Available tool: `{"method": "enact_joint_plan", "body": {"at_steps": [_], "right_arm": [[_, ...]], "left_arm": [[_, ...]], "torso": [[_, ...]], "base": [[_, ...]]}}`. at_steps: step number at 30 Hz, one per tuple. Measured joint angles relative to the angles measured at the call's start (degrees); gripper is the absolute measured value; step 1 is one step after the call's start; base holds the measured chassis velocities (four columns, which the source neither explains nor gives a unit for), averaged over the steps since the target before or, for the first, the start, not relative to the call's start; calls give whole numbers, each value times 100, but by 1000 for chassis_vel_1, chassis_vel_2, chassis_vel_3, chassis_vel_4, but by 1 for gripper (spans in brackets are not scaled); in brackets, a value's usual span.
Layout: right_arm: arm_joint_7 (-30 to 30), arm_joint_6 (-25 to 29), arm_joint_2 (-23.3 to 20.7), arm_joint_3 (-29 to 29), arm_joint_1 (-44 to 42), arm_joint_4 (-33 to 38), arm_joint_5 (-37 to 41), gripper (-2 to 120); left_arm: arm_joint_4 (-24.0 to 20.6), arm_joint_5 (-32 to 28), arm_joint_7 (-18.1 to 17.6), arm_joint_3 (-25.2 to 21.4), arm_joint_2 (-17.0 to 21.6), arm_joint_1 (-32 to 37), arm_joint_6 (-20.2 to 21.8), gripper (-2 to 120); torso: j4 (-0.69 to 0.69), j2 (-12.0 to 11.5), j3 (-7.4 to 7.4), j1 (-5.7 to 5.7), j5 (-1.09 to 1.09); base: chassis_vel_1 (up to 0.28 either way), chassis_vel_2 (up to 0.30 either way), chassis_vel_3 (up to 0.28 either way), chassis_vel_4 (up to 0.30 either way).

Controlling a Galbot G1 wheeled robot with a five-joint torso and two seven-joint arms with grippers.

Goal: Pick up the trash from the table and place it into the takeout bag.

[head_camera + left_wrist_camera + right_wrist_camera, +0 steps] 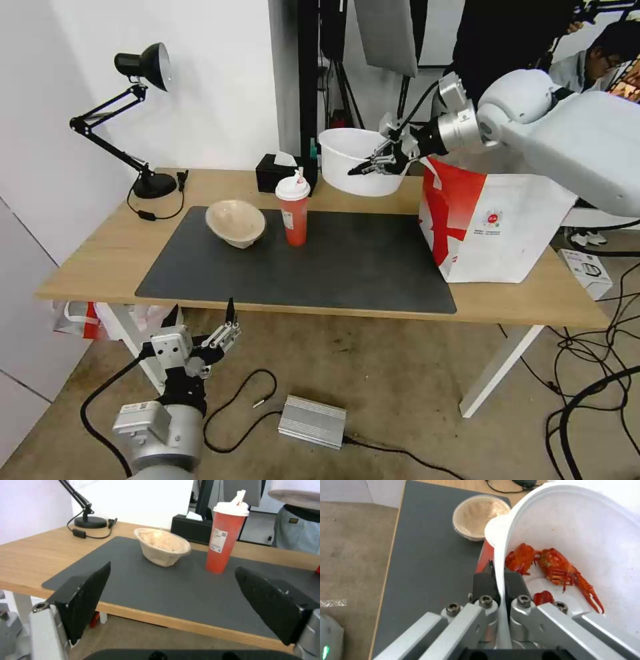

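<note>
The large round white plastic bowl (353,161), with red crayfish scraps (553,567) lying inside, is held up in the air above the far side of the bench, just beside the takeout bag's open top. The right gripper (373,163) has its fingers (483,585) clenched on the bowl's rim, one inside the wall and one outside. The boxy white takeout bag with a red panel (497,230) stands on the right end of the long light-wood bench (87,260).

The step in hand looks like carrying the first piece of trash to the bag. The next move calls for bringing the bowl over the bag's mouth and lowering it in without tipping out the scraps or catching the bag's edge.

On the dark grey mat (347,267) wait the beige paper-pulp bowl (235,223), open side up, and the red drink cup with a white lid (293,210), upright, near each other. The left gripper (200,323) is held in front of the bench's front edge, higher than the table top, fingers (86,597) spread and empty.
</note>
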Motion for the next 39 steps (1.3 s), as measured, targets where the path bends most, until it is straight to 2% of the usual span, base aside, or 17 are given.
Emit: {"method": "enact_joint_plan", "body": {"at_steps": [16, 30, 39], "right_arm": [[-80, 29, -19, -96, 557, -173, 68, 0], [-130, 37, -327, -108, 908, -299, 261, 0], [-160, 37, -358, -86, 1090, -428, 366, 0]], "left_arm": [[-54, 24, -1, -9, -34, 50, 0, 100], [-82, 62, 1, 23, -3, 112, -13, 100], [-92, 66, 5, 40, 0, 88, -14, 100]], "torso": [[0, 1, 0, 0, -2], [0, 1, 0, -1, 0], [0, 1, 0, 0, -1]], "base": [[0, 0, 0, 0], [0, 0, 0, 0], [0, 0, 0, 0]]}}
